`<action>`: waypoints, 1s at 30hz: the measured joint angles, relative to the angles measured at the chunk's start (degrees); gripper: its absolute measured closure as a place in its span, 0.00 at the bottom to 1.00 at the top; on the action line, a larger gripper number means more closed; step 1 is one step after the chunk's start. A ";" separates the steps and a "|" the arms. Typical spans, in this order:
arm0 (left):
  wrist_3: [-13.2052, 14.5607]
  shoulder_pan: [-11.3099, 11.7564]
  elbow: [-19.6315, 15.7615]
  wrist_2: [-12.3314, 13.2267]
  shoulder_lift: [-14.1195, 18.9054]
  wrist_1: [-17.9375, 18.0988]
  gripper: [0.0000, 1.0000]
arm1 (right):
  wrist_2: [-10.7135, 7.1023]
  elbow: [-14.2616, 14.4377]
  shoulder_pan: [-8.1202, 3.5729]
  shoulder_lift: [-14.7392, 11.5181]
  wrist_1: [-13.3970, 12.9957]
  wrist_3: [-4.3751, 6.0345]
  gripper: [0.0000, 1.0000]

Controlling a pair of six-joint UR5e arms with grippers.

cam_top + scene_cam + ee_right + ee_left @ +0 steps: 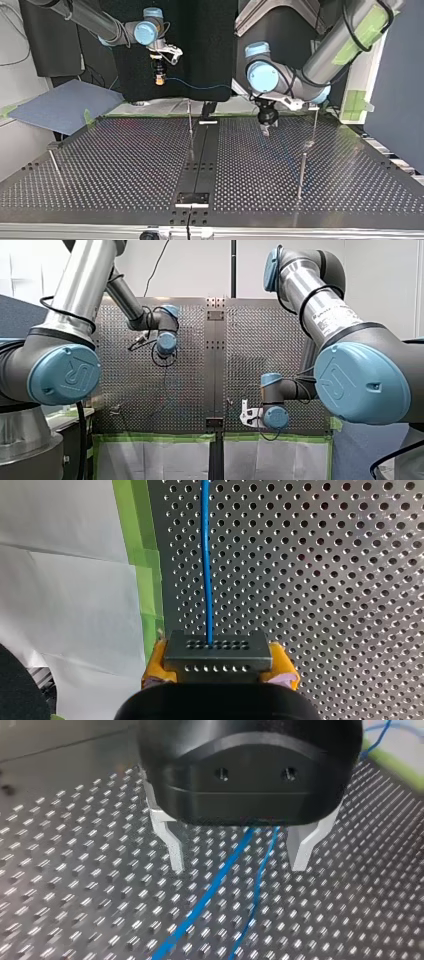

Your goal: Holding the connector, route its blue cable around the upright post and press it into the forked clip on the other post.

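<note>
We are squeezing the small grey connector block [218,651] in our right claw [219,662]. Its thin blue cable [210,895] is running under our left claw [237,856], which is hanging open above the holey metal table [75,870].

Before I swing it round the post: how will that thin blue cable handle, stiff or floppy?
Likely some spring: the thin blue cable leaves the grey perforated connector block almost straight. Probably floppy over length: it sags shallowly in the top view. May slip: it lies loose between my left arm's open jaws.
</note>
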 joint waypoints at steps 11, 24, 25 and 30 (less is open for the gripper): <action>-0.21 -0.41 0.03 -1.05 -5.36 1.82 0.00 | -0.43 0.01 0.13 0.00 0.21 0.26 1.00; -1.45 -0.32 0.05 -0.61 -8.93 2.53 0.00 | -0.44 0.01 0.30 -0.01 0.63 0.25 1.00; -1.49 -0.31 0.11 -0.58 -9.27 2.53 0.00 | -0.44 0.01 0.33 -0.01 0.67 0.25 1.00; -1.63 -0.53 0.74 -0.52 -11.92 2.27 0.00 | -0.45 0.01 0.37 -0.01 0.75 0.25 1.00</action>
